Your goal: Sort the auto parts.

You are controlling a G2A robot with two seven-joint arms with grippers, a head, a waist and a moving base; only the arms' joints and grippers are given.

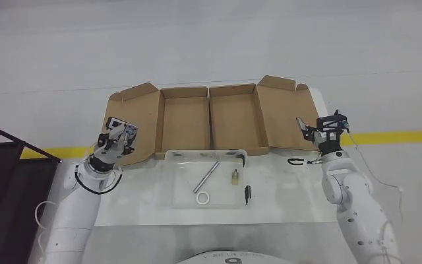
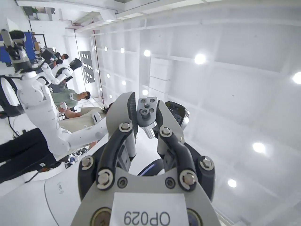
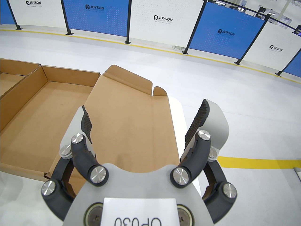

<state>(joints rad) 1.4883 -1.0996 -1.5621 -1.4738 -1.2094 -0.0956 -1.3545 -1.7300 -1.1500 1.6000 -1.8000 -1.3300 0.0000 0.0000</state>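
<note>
while both compartments of the box point(image 1: 186, 125) lie bare, your left gripper point(image 2: 145, 104) pinches a metal bracket point(image 2: 147, 112) by the box's left flap; your right gripper point(image 3: 144, 105) gapes empty; a rod point(image 1: 206, 177) and ring point(image 1: 203, 197) wait in the tray point(image 1: 184, 198).

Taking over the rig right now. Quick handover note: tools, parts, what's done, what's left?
Left tool: shut on a metal bracket, by the left flap of the cardboard box.
Right tool: open, holding nothing, above the box's right flap.
Clear tray: holds a rod, ring and small yellowish part; black part at its right rim.
Done: bracket picked up; no part lies in the box.
Left: place the bracket, then sort the other four.
</note>
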